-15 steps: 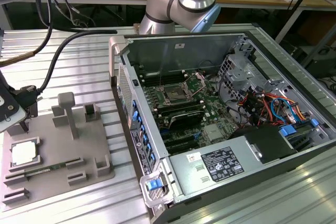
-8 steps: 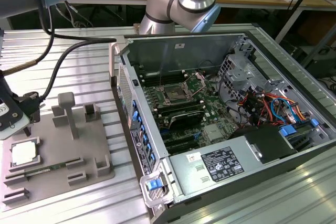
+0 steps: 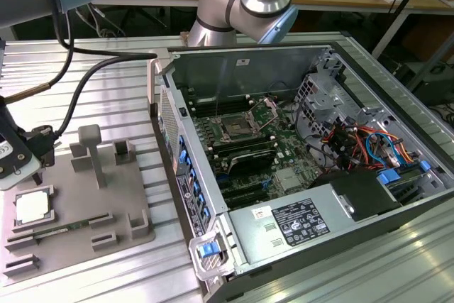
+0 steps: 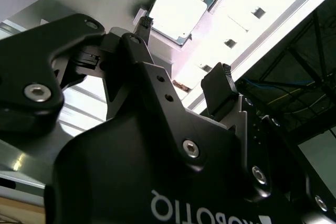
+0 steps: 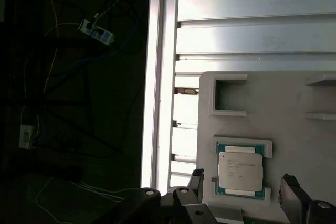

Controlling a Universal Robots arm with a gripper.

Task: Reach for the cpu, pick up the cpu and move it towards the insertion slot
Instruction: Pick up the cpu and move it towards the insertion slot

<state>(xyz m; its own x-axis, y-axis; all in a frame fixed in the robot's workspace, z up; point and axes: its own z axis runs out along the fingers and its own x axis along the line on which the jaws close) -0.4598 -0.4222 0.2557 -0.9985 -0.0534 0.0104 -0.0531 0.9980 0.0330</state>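
Note:
The cpu [image 3: 32, 207] is a flat square chip with a silvery-white top. It lies in a recess of the grey plastic tray [image 3: 106, 204] at the exterior view's left. My gripper [image 3: 15, 164] hovers just above and beside it at the picture's left edge. In both wrist views the gripper [image 4: 184, 56] [image 5: 244, 190] is open, its two black fingertips [image 5: 197, 179] wide apart with nothing between them, and the cpu [image 4: 178, 11] [image 5: 240, 170] lies below, apart from them. The insertion slot [image 3: 233, 130] is a silver-framed socket on the motherboard inside the open computer case.
The open computer case [image 3: 298, 147] stands at the exterior view's right, its near wall [image 3: 181, 168] rising between tray and motherboard. Raised grey blocks [image 3: 92, 150] stand on the tray. A black cable [image 3: 85, 83] hangs from the arm. The ribbed metal table's edge [image 5: 160, 77] runs close to the tray.

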